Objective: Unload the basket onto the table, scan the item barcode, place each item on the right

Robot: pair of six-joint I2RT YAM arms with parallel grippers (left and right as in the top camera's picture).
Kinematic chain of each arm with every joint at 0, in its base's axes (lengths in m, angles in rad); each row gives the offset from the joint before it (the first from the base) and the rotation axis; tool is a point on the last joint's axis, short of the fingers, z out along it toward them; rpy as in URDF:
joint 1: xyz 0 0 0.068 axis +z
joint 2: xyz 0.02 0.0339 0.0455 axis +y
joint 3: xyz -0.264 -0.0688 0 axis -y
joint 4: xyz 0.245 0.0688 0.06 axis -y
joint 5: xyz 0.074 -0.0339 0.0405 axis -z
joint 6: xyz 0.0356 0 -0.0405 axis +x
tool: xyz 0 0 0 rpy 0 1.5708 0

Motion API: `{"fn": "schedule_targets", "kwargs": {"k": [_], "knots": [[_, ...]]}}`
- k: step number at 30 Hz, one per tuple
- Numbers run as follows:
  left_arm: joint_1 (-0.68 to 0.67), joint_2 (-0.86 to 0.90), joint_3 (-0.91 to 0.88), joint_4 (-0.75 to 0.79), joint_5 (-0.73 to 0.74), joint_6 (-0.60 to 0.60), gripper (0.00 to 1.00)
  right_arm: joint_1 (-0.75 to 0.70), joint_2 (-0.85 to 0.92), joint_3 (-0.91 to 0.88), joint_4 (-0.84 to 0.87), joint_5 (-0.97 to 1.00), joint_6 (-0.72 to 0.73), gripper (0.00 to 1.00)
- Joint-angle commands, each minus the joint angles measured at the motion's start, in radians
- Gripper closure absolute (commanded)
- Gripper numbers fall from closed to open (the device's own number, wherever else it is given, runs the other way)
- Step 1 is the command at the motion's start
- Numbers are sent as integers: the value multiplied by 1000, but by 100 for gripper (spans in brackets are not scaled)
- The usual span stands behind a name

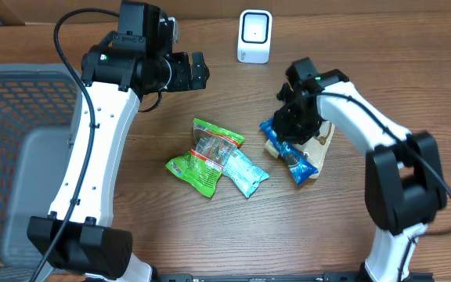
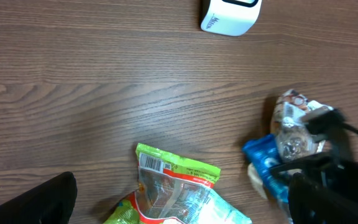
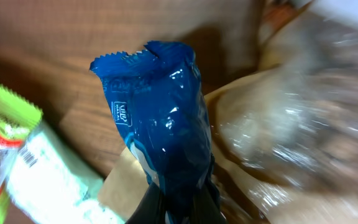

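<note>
Right gripper (image 3: 182, 198) jaws pinch the blue packet (image 3: 160, 118), likely bound for the table by the clear packet; left gripper (image 1: 202, 72) jaws spread.

Overhead looks down; wrist views, right closest, share the blue packet (image 3: 160, 112)

Crinkled blue packet (image 3: 160, 118); upright white scanner (image 1: 254, 35)

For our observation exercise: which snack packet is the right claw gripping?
The dark blue packet, pinched in the right claw; the green packet, teal packet and clear packet lie ungripped.
</note>
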Motion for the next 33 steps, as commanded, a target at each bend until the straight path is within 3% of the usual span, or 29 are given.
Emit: {"fn": "schedule_targets", "kwargs": {"k": [1, 6, 15, 20, 27, 33], "knots": [[1, -5, 16, 1, -10, 27, 0, 93, -115, 40, -2, 437, 222, 96], [1, -5, 16, 1, -10, 27, 0, 207, -79, 38, -39, 820, 357, 96], [1, -5, 16, 1, -10, 27, 0, 289, 110, 38, -44, 1089, 358, 96], [1, -5, 16, 1, -10, 27, 0, 301, 142, 39, -53, 982, 358, 96], [1, -5, 16, 1, -10, 27, 0, 337, 141, 43, -53, 711, 354, 66], [1, -5, 16, 1, -10, 27, 0, 345, 141, 95, -126, 584, 347, 64]]}}
